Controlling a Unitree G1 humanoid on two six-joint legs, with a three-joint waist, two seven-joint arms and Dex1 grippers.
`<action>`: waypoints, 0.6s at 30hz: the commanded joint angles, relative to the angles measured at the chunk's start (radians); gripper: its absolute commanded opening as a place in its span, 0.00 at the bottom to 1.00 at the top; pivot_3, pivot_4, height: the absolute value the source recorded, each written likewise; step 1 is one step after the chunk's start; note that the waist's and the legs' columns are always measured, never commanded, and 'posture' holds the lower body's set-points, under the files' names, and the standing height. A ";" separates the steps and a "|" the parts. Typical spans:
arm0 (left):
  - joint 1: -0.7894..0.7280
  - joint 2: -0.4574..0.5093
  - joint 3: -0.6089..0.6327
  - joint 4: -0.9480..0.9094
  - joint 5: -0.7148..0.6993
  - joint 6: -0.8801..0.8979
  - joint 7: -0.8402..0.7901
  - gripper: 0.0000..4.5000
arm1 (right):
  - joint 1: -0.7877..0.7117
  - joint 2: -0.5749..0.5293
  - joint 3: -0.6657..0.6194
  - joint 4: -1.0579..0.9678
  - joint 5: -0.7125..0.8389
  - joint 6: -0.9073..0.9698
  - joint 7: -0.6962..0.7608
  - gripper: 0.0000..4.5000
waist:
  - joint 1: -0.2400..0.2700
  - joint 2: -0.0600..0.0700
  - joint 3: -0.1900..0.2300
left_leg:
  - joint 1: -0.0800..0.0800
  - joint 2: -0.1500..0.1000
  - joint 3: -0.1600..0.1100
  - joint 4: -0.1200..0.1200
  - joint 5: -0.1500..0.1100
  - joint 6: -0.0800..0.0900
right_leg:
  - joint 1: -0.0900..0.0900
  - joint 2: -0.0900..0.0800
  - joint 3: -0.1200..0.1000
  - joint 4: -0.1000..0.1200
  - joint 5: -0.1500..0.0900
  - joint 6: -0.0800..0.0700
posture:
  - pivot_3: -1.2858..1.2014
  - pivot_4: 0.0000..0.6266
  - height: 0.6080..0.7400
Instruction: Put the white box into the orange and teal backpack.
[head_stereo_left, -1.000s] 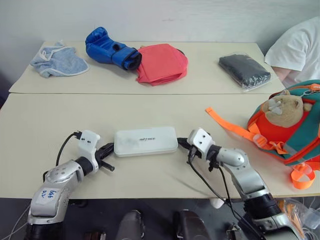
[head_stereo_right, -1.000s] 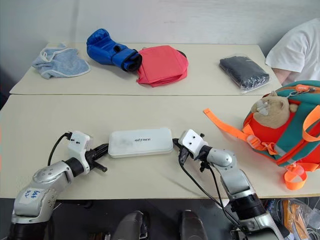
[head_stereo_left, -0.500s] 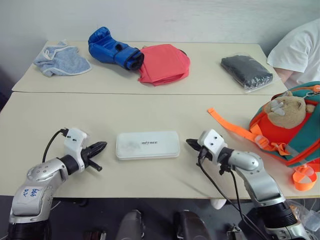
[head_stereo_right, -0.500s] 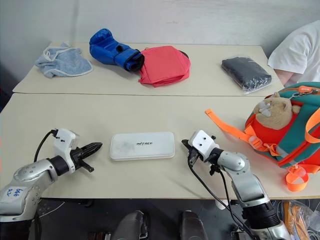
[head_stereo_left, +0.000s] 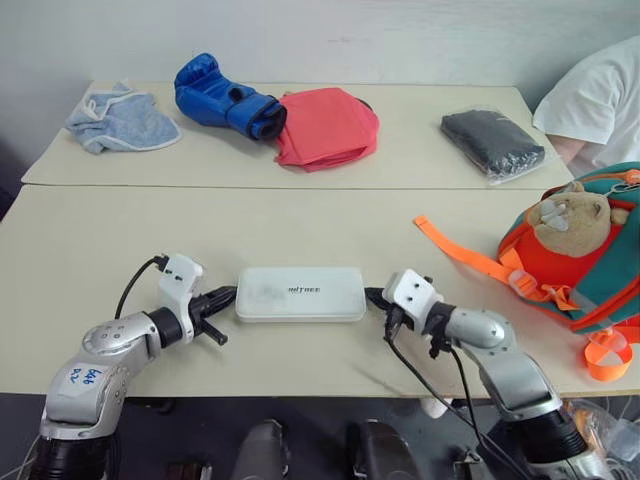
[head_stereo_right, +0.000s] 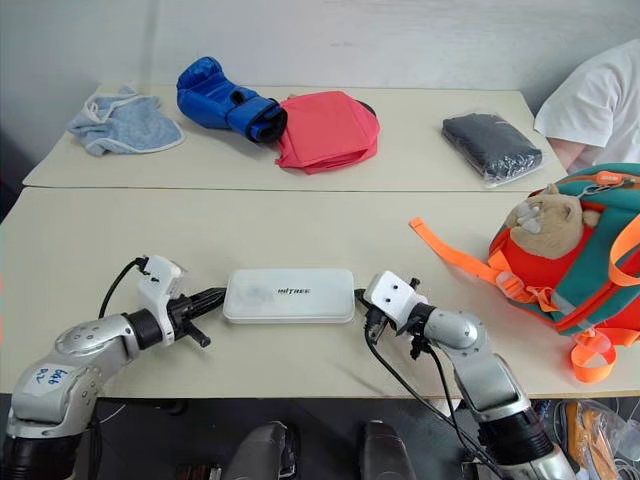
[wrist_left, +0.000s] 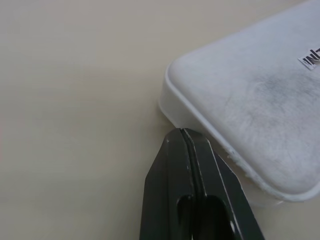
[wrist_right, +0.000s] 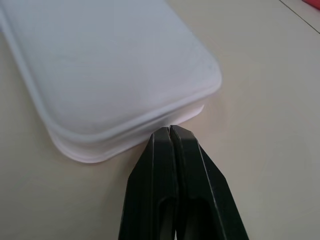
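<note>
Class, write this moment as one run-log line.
left gripper: shut, at left end of white box | right gripper: shut, at right end | box: flat on table | backpack: right

Box (head_stereo_left: 299, 294) on near table (head_stereo_left: 80, 260) btwn both claws; backpack (head_stereo_left: 585, 260) far right, well apart.

Two beige tables (head_stereo_left: 90, 250) stood edge to edge, the seam running across behind the white box (head_stereo_left: 300, 294), which lay flat on the near table. Well to the right of the box on that same table sat the orange and teal backpack (head_stereo_left: 580, 265), an orange strap (head_stereo_left: 455, 247) trailing toward the box. Beyond the box, on the far table, lay a light blue cloth (head_stereo_left: 118, 120) far left, a blue boxing glove (head_stereo_left: 222, 98), a folded red cloth (head_stereo_left: 325, 125), and a black wrapped packet (head_stereo_left: 492, 142) to the right.
</note>
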 joint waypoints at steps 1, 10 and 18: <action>-0.032 0.031 0.085 0.037 -0.065 0.049 -0.030 0.00 | 0.015 -0.028 -0.039 -0.063 0.027 0.017 0.010 0.01 | 0.000 0.000 0.000 | 0.000 0.000 0.000 0.000 0.000 0.000 | 0.000 0.000 0.000 0.000 0.000 0.000 | 0.52 0.24 1.00; -0.250 0.372 0.097 0.477 -0.289 0.509 -0.366 0.53 | 0.009 -0.062 -0.067 -0.036 0.040 0.012 0.019 0.00 | -0.002 0.000 0.000 | 0.000 0.000 0.000 -0.001 0.000 -0.001 | -0.001 0.000 0.000 0.001 0.000 0.000 | 0.52 0.24 1.00; -0.505 0.356 -0.062 0.671 -0.305 0.835 -0.374 1.00 | -0.054 -0.052 -0.038 0.040 0.019 -0.033 0.023 0.00 | 0.002 0.000 0.000 | -0.001 -0.002 0.000 0.001 0.000 0.000 | -0.002 0.000 0.000 0.008 0.000 0.000 | 0.52 0.24 1.00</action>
